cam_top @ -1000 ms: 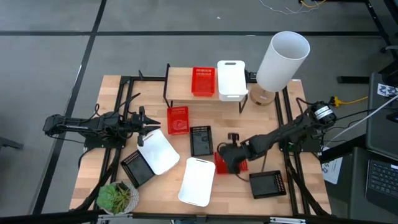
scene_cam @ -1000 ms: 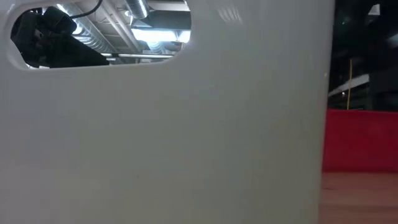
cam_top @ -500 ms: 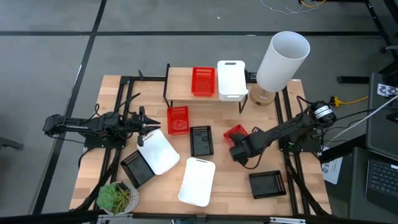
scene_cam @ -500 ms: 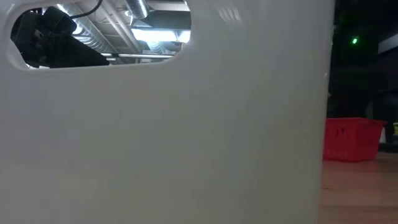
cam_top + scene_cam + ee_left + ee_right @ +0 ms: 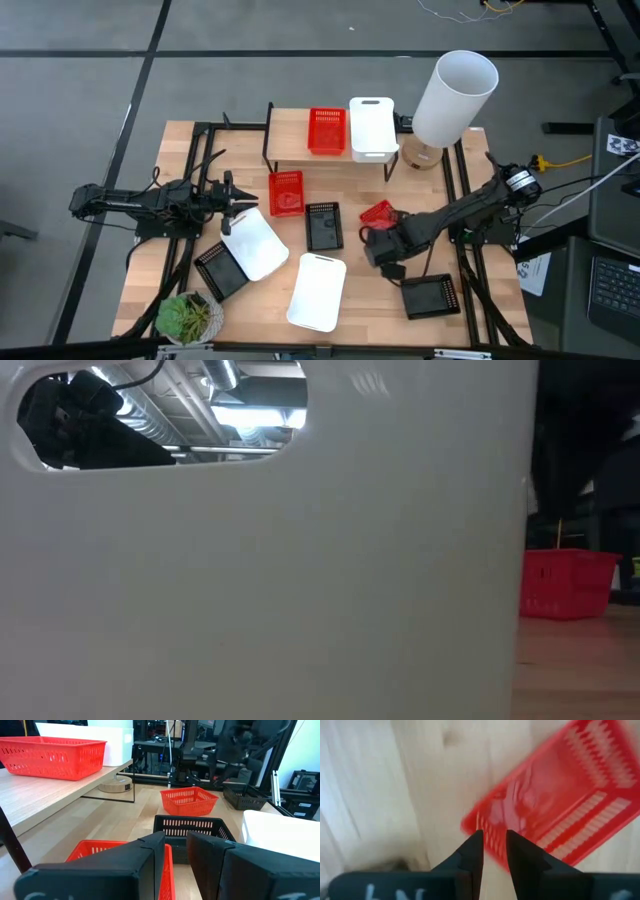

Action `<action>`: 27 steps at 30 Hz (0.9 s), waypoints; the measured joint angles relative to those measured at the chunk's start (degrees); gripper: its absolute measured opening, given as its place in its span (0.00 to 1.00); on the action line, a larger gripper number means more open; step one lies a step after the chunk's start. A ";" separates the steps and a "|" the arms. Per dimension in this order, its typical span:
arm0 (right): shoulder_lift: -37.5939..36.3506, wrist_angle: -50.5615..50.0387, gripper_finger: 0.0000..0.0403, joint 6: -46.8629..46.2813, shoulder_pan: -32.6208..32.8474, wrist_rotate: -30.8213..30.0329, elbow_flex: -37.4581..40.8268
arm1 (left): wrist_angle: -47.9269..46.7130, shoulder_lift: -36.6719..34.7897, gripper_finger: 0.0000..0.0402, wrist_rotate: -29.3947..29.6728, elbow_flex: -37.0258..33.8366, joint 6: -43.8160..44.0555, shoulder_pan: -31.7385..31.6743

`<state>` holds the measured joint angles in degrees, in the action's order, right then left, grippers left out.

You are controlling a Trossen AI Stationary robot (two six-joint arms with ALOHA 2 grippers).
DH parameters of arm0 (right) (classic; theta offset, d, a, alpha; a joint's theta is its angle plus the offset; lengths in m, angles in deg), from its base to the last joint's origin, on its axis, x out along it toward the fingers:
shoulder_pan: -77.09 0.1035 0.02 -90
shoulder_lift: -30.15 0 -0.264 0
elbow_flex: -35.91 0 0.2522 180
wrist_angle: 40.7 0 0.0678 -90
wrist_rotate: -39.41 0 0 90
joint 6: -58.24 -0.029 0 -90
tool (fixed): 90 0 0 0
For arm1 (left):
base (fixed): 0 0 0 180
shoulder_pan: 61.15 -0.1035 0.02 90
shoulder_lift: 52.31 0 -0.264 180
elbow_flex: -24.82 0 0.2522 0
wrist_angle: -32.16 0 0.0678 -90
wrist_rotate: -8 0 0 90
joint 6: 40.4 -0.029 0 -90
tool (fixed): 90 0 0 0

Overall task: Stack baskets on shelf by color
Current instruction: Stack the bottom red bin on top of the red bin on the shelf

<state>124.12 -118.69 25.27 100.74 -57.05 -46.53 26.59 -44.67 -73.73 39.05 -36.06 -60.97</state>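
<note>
On the shelf (image 5: 290, 135) rest a red basket (image 5: 326, 130) and a white basket (image 5: 371, 127). On the table lie a red basket (image 5: 286, 192), a black basket (image 5: 323, 225) and a skewed red basket (image 5: 378, 213), which also shows in the low view (image 5: 565, 585). My right gripper (image 5: 370, 240) hangs just near of that skewed basket and looks down on its corner (image 5: 485, 822). Its fingers (image 5: 493, 837) are almost together. My left gripper (image 5: 243, 205) waits at the left, slightly open, facing the red basket (image 5: 100, 852).
Two white baskets (image 5: 254, 243) (image 5: 317, 290) and two black ones (image 5: 220, 270) (image 5: 430, 295) lie near the table's near edge. A tall white cylinder (image 5: 455, 95) stands at the far right and a plant (image 5: 188, 318) at the near left. A white basket wall (image 5: 260, 560) fills most of the low view.
The red basket that lay under my right gripper has moved toward the far edge and turned askew. It has rested on the table, still, for the last half second. My right gripper now stands clear on its near side and has drifted slightly right.
</note>
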 joint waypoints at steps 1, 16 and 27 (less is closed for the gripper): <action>0.00 -0.18 0.21 -0.17 0.18 1.40 0.67 | 0.01 -0.01 0.18 0.00 0.00 0.00 0.00; 0.00 3.06 0.40 0.50 0.60 7.26 7.21 | 0.02 -0.02 0.18 0.00 0.00 0.00 0.00; 0.00 2.42 0.42 12.62 0.60 -0.16 6.24 | 0.00 -0.01 0.18 0.00 0.00 0.00 0.00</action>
<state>124.12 -116.27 37.88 101.34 -57.21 -40.29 26.59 -44.69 -73.73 39.05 -36.06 -60.97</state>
